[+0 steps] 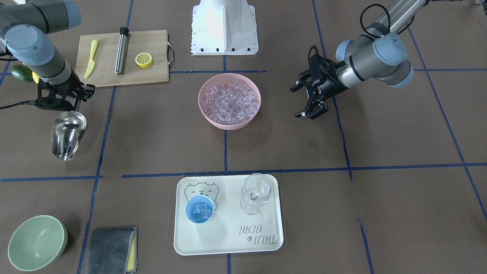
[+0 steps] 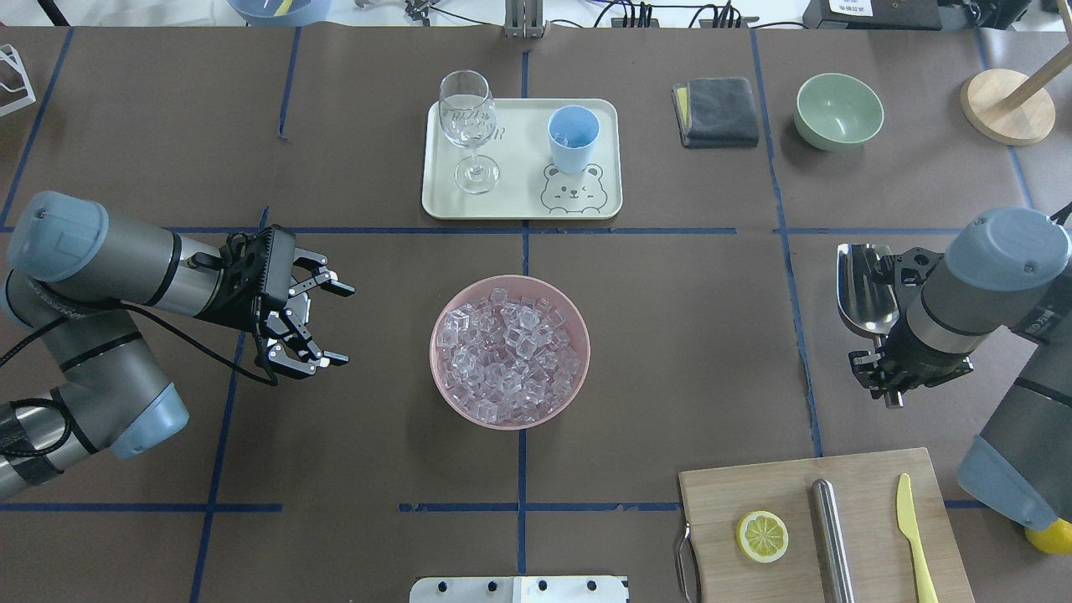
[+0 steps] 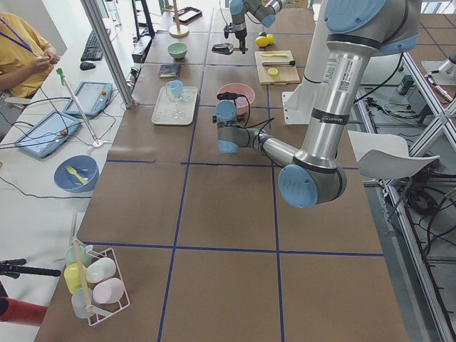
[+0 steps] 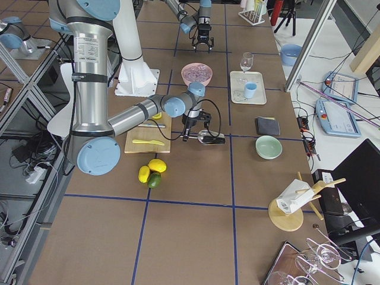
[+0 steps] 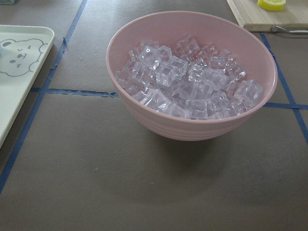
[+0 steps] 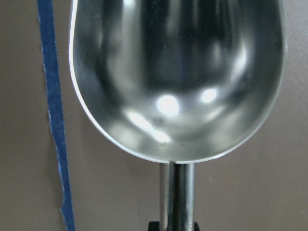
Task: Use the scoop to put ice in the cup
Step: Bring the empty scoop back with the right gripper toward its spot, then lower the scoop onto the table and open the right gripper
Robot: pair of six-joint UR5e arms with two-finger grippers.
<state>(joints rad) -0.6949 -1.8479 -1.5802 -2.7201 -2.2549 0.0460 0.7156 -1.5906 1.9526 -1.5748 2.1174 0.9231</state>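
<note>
My right gripper point(image 2: 886, 373) pinches the thin rod handle of the scoop point(image 2: 867, 289). My fingers press tight on the rod from both sides. The scoop is close to the right edge of the table point(image 2: 377, 469), about halfway between the near edge and the far edge. Its long line runs from near to far. The handle end points back at me, and the round open mouth points at the far edge. The open side faces up. Inside the trough I see only shiny steel.

My left gripper point(image 2: 339, 327) is over the left side of the table, well apart from the scoop. Its fingers are spread wide and pinch nothing. It points at the pink bowl point(image 2: 444, 385) in the middle of the table. The bowl is filled most of the way with ice point(image 2: 509, 352), many clear little cubes.

The cup point(image 2: 574, 138) stands upright on a tray point(image 2: 519, 197) by the middle of the far edge. From the front camera I see a few ice cubes inside the cup. A glass point(image 2: 467, 117) on a stem stands upright on the same tray, beside the cup but not touching it. A green bowl point(image 2: 837, 109) sits toward the far right corner.
</note>
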